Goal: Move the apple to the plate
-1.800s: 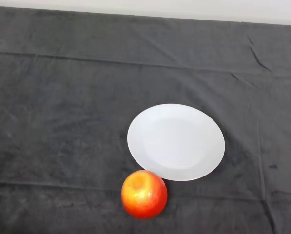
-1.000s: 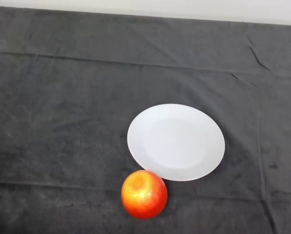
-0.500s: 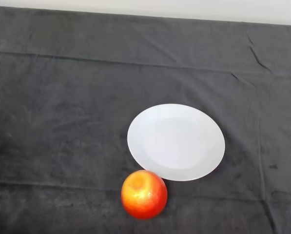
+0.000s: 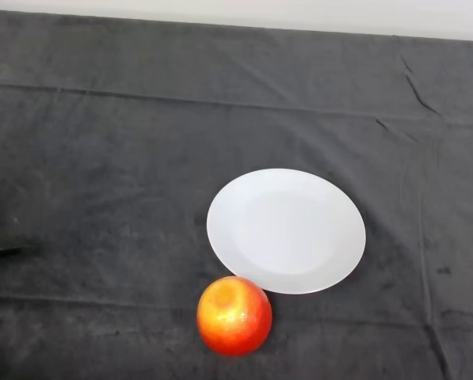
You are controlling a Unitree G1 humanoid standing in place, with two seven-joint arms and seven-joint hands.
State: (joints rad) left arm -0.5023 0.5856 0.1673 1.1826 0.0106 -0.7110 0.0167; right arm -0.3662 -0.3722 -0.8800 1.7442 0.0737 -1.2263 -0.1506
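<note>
A red-orange apple (image 4: 234, 314) sits on the dark cloth near the front edge, just off the near left rim of the white plate (image 4: 286, 230). The plate lies flat at the middle of the table with nothing on it. At the view's left edge a thin black sliver of my left hand (image 4: 0, 252) shows low over the cloth, far to the left of the apple and touching neither object.
The dark cloth (image 4: 125, 158) covers the whole table, with creases at the back right. A pale wall strip runs along the far edge.
A dark sliver has come in at the left edge, where only cloth showed before. The apple and the plate have not moved.
</note>
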